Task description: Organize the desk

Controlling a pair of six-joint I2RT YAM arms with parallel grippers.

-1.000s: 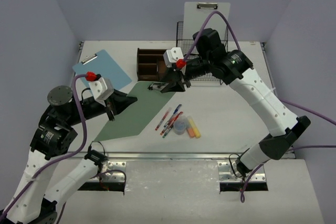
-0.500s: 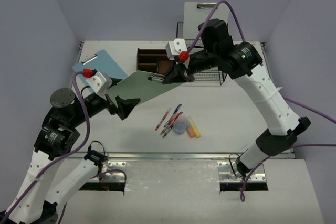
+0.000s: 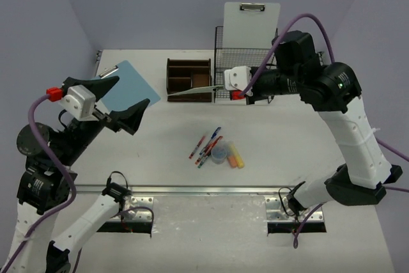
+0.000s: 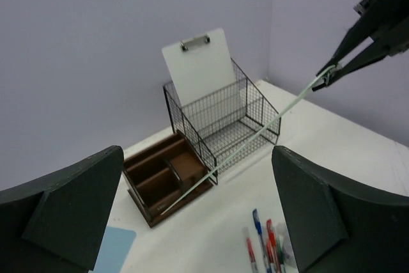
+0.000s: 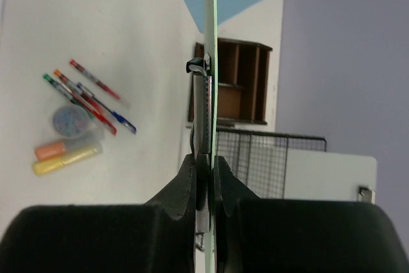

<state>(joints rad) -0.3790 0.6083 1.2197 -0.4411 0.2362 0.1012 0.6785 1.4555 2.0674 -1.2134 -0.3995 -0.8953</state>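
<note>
The white counter (image 3: 287, 139) carries pens (image 3: 208, 147) and highlighters (image 3: 235, 155) clustered at its middle. The left tool (image 3: 132, 91) hangs wide open above the left side. Farther back, the right tool (image 5: 206, 161) pinches a green clipboard (image 3: 192, 92) edge-on in the air over a wooden organizer (image 3: 182, 71), beside a wire rack (image 4: 230, 113).

Top view high over desk (image 3: 307, 151); wrist views close, oblique; all share wire rack (image 4: 223, 113), organizer (image 3: 185, 75).

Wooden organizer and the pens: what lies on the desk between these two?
Nothing. In the top external view the desk between the wooden organizer and the pens is bare; the green clipboard in the right tool is at the organizer's near edge.
</note>
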